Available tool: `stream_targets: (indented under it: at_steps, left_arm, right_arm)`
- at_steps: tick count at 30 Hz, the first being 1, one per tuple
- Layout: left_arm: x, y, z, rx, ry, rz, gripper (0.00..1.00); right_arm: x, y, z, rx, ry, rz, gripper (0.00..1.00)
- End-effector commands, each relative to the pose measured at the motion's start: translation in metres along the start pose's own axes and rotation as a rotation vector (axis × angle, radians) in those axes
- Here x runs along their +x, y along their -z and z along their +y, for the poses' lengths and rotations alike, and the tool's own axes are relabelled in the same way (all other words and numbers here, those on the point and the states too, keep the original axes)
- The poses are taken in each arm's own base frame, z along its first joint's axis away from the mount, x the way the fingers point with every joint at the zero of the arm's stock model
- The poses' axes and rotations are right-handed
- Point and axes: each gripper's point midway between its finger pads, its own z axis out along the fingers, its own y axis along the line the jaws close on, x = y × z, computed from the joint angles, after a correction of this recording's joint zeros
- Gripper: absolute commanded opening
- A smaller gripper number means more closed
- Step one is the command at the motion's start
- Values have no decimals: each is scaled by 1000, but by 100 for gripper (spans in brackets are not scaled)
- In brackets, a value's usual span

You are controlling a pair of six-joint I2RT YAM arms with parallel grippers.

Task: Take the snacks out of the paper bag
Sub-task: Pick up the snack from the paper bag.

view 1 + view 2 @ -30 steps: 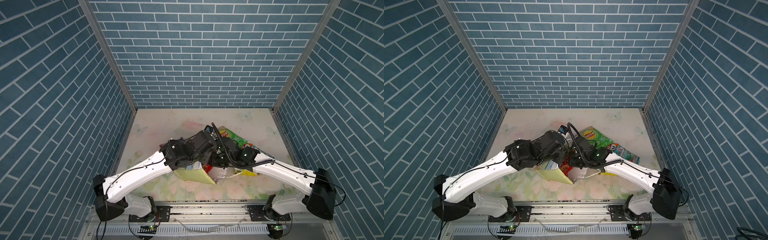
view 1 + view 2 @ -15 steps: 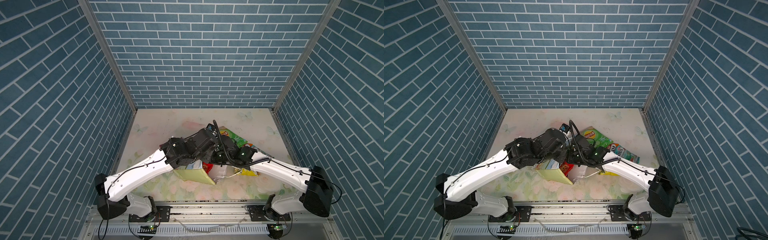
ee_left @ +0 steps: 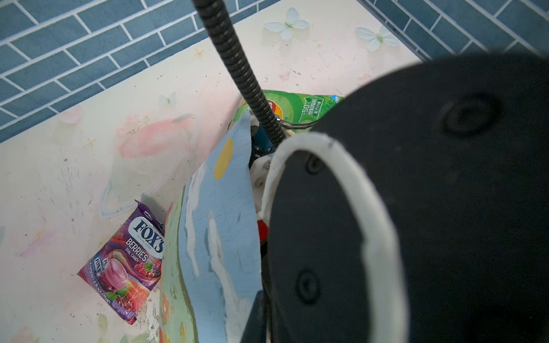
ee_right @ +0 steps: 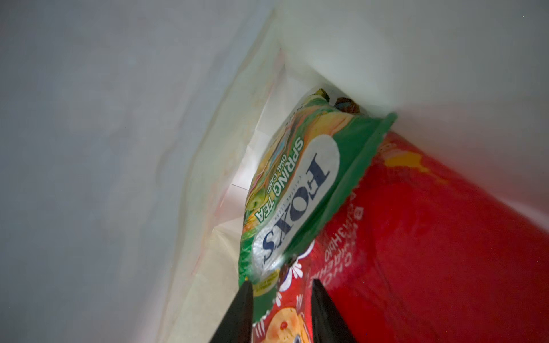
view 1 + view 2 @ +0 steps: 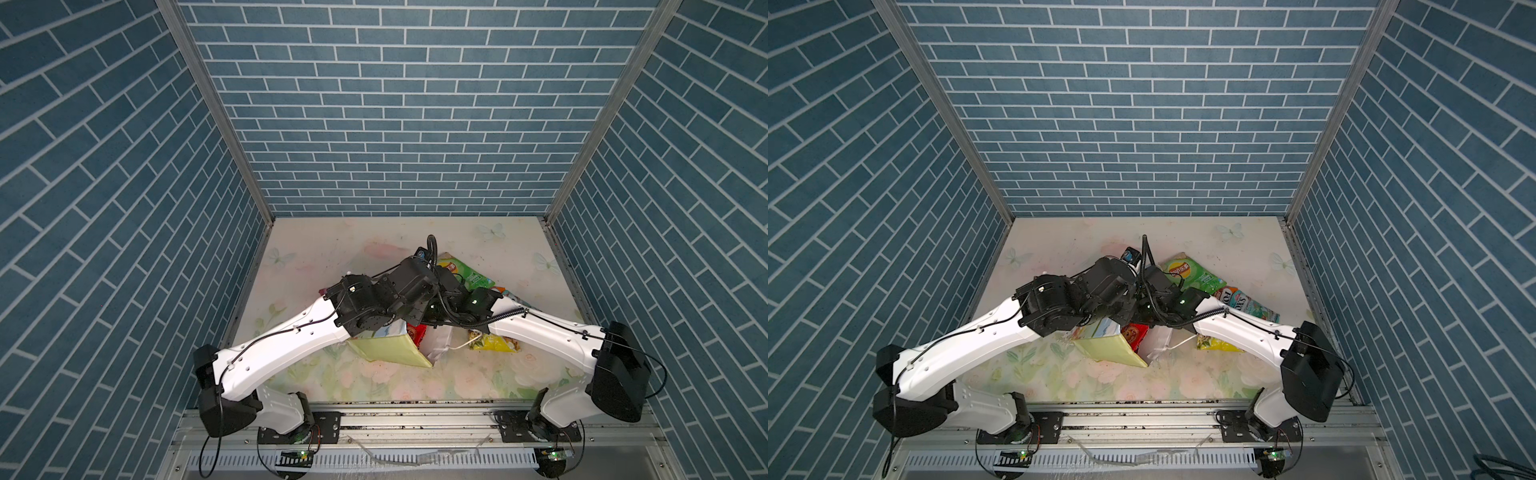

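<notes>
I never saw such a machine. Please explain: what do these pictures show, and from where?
This is a robot: a left arm and a right arm at a table, each ending in a two-finger gripper. Both top views look down on the whole scene; the other two come from cameras on the wrists. On the table lie a green chips packet, a teal candy packet, a yellow packet and a purple candy packet. The left gripper is shut, apparently pinching the rim of the paper bag. The right gripper, open, reaches inside the bag toward a green candy packet and a red packet.
</notes>
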Motion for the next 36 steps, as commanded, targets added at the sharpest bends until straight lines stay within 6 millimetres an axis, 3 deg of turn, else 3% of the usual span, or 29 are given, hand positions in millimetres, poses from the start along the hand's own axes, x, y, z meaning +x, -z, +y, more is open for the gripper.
stream_targets:
  at_steps: [1,9,15,24,36]
  left_arm:
    - [-5,10,-5,30,-23,-25,8]
    - [-8,13,-4,33,-36,-40,8]
    - [-5,13,-2,25,-39,-43,8]
    - [-5,13,9,-21,-34,-57,10]
    - [-8,8,6,-18,-31,-82,9]
  right_arm:
    - [-5,-5,-6,46,20,-3,35]
    - [1,-21,-20,124,50,60,32]
    - [3,-20,-22,137,66,72,1]
    - [-2,-3,-14,108,100,36,0]
    - [-14,35,9,-22,165,-90,0]
